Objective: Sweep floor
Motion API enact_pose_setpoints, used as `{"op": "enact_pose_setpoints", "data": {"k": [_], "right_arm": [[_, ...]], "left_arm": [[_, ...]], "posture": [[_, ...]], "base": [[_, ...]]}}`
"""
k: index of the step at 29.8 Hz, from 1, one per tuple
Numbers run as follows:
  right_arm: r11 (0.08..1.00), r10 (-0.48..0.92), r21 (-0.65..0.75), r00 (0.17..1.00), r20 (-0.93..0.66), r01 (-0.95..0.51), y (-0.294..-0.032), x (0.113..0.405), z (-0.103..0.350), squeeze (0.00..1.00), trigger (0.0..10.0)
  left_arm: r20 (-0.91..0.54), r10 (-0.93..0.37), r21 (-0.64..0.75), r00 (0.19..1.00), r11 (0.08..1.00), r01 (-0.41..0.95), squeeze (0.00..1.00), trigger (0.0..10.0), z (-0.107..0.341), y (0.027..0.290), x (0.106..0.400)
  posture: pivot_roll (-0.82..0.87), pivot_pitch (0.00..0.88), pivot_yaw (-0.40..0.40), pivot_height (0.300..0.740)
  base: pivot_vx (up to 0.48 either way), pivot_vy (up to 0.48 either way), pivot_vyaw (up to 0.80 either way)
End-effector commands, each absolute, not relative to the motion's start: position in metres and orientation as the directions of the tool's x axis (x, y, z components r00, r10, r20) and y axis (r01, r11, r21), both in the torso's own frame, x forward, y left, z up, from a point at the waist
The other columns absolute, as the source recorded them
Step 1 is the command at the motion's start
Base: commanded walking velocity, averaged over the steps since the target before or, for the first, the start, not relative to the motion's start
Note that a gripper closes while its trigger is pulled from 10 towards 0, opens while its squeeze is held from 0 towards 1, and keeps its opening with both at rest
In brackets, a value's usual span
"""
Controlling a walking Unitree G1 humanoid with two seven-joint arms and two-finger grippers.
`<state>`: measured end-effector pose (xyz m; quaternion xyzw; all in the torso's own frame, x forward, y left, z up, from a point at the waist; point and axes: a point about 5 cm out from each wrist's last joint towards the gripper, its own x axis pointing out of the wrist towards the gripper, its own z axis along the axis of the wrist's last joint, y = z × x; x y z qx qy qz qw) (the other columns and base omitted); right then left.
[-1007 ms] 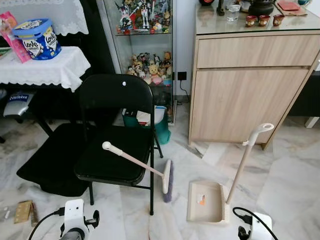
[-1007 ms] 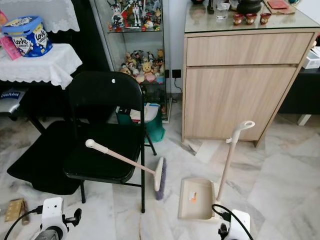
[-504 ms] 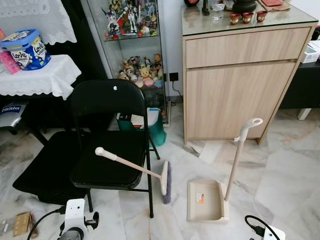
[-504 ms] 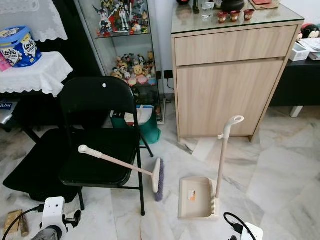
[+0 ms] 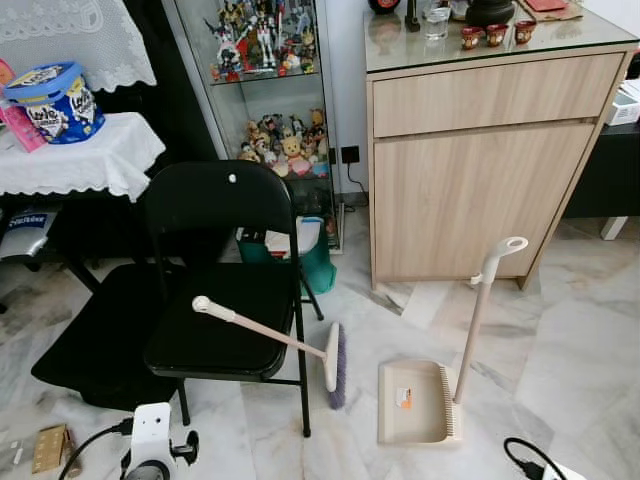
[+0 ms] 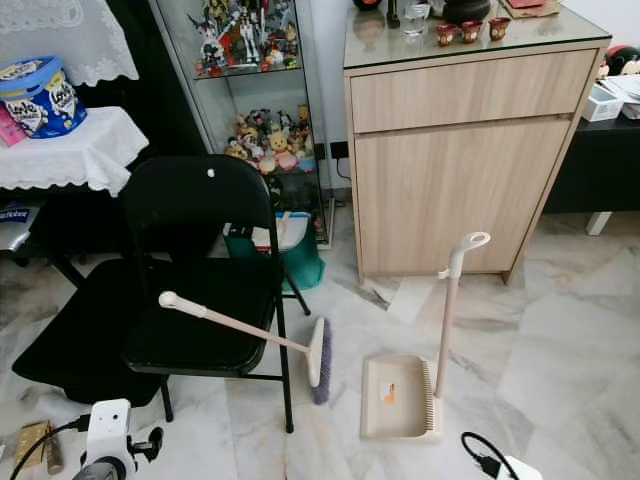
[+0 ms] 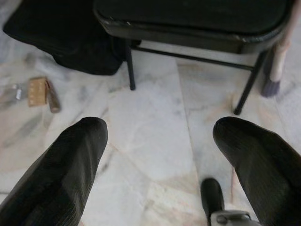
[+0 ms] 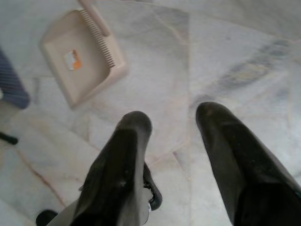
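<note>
Since a second ago my view has swung right and both arms have stayed at about the same height. The broom [image 5: 270, 337] leans on the black chair [image 5: 222, 300], bristles on the floor; the dustpan [image 5: 417, 401] stands just right. The left gripper [image 7: 157, 136] is spread wide, the right gripper [image 8: 171, 120] spread too, both over bare marble floor [image 5: 575, 340].

My left wrist [image 5: 152, 452] cut by frame bottom. Broom [image 5: 270, 337] bristles just right of chair [image 5: 225, 285] leg. Bin [image 5: 300, 250] half hidden behind chair back. Dustpan [image 5: 412, 402] sticker unreadable. Floor scrap [image 5: 50, 448] unidentifiable.
</note>
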<state>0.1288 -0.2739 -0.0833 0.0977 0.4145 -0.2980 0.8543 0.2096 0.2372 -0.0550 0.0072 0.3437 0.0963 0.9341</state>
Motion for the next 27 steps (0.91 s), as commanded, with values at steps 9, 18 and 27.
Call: {"op": "enact_pose_setpoints", "data": {"k": [9, 18, 27], "right_arm": [[0.756, -0.447, -0.047, 0.463, -0.765, 0.653, -0.268, 0.133, -0.084, 0.0, 10.0], [0.764, -0.442, -0.049, 0.468, -0.765, 0.643, -0.265, 0.135, -0.084, 0.0, 10.0], [0.822, -0.416, -0.074, 0.506, -0.756, 0.565, -0.262, 0.143, -0.082, 0.0, 10.0]], "left_arm": [[-0.641, 0.19, 0.111, 0.743, 0.982, -0.156, 0.0, 10.0, -0.05, 0.248, 0.214], [-0.631, 0.169, 0.113, 0.757, 0.986, -0.125, 0.0, 10.0, -0.048, 0.243, 0.22], [-0.637, 0.169, 0.109, 0.752, 0.986, -0.128, 0.0, 10.0, -0.05, 0.236, 0.219]], "posture": [[-0.25, 0.0, 0.221, 0.74], [-0.26, 0.0, 0.215, 0.74], [-0.29, 0.0, 0.154, 0.74]], "base": [[0.0, 0.344, -0.46], [0.0, 0.183, 0.0], [0.0, 0.0, 0.0]]}}
